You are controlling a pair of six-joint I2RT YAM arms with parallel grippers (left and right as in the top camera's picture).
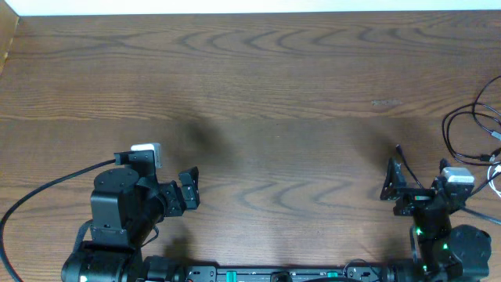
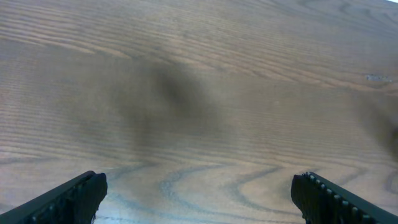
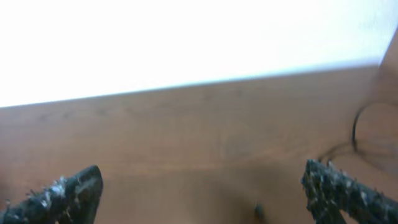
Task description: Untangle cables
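Left gripper (image 2: 199, 184), right gripper (image 3: 202, 175) — both jaws wide; one tangle of cables (image 1: 472, 119).

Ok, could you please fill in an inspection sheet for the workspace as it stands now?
Surface: wooden table, bare grain with soft shadows.
Job's things: thin black cables looped at the far right edge, with a white cable beside them; partly out of frame, so tangling cannot be judged.
Clutter: nothing seen.
Grippers: left gripper and right gripper both have open fingers, holding nothing.
Cables: thick black arm cable trails off the left edge.
Surroundings: white strip beyond the far table edge.
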